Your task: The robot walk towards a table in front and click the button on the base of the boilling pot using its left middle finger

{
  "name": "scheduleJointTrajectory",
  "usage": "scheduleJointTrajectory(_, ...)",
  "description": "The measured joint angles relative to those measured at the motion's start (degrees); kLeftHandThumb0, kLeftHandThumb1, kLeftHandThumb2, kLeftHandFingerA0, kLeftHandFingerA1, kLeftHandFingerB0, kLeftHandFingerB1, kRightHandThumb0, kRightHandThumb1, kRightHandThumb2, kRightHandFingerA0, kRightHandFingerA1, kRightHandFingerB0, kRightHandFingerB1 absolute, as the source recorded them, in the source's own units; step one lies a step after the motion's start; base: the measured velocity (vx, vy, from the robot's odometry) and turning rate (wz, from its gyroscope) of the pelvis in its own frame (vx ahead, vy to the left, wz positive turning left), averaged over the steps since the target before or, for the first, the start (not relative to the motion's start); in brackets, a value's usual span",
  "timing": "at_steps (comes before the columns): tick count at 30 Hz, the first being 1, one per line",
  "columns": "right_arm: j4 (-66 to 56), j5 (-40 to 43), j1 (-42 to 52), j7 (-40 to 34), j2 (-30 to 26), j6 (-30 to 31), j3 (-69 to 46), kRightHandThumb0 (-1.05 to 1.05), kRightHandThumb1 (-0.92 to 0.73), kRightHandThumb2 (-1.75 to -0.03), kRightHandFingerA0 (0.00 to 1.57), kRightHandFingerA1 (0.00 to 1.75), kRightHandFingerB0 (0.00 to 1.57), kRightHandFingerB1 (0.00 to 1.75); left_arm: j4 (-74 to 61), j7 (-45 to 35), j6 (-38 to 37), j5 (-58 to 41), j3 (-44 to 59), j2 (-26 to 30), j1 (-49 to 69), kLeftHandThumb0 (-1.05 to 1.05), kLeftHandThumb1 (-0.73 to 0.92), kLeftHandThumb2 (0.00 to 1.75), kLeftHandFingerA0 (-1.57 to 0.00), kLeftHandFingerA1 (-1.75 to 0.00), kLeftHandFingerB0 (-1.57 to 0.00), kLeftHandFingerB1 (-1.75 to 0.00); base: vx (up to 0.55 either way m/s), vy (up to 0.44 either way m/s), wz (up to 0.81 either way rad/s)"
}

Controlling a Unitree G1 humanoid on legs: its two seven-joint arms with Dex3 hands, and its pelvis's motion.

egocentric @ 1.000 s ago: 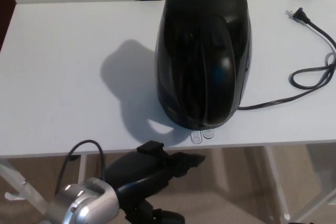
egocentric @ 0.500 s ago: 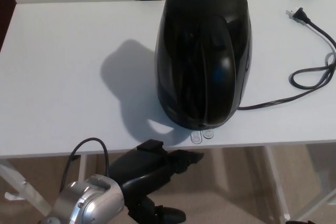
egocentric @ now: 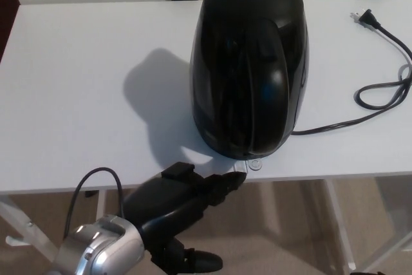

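Now at table (egocentric: 77, 82) | left hand (egocentric: 183, 198) holds nothing, finger (egocentric: 233, 181) extended just short of kettle (egocentric: 248, 62) button (egocentric: 248, 165) | press pending

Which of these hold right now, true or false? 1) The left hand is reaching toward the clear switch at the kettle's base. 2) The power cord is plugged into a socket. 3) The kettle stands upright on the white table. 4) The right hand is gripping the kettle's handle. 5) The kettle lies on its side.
1) True: the left hand points a finger at the clear switch under the kettle.
2) False: the power cord lies loose on the white table, its plug bare at the far right.
3) True.
4) False: no right hand is in view.
5) False: it stands upright.
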Motion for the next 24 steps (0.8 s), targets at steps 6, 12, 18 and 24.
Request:
scheduleJointTrajectory(6, -0.44, -0.07, -0.16, -0.01, 0.01, 0.31, 0.15, -0.09, -0.64, -0.58, 0.54, 0.54, 0.28, 0.4, 2.45, 2.62, -1.86, 0.8, -0.64, 0.12, -0.5, -0.84, 0.72, 0.62, -0.87, -0.8, 0.0, -0.02, 0.0, 0.0, 0.0)
scheduleJointTrajectory(12, -1.1, -0.15, -0.19, -0.01, 0.02, 0.58, 0.34, -0.09, -0.65, -0.58, 0.54, 0.55, 0.27, 0.4, 3.61, 3.08, -1.88, 2.5, -2.21, 0.19, -1.49, -0.84, 0.75, 0.64, -0.98, -0.91, 0.0, -0.02, 0.0, 0.0, 0.0)
scheduleJointTrajectory(18, -1.01, -0.34, -0.28, -0.02, 0.01, 0.9, 0.59, -0.1, -0.64, -0.58, 0.55, 0.55, 0.28, 0.4, 4.8, 3.07, -1.82, 3.83, -3.38, 0.09, -2.52, -0.86, 0.76, 0.64, -0.95, -0.85, 0.0, 0.0, 0.0, 0.0, 0.0)
scheduleJointTrajectory(24, -1.2, -0.24, -0.29, 0.09, 0.01, 0.97, 0.45, -0.08, -0.45, -0.89, 0.49, 0.66, 0.17, 0.51, 4.84, 3.03, -1.5, 5.42, -4.06, -0.04, -3.32, -0.87, 0.77, 0.64, -0.93, -0.82, 0.0, -0.03, 0.0, 0.0, 0.0)
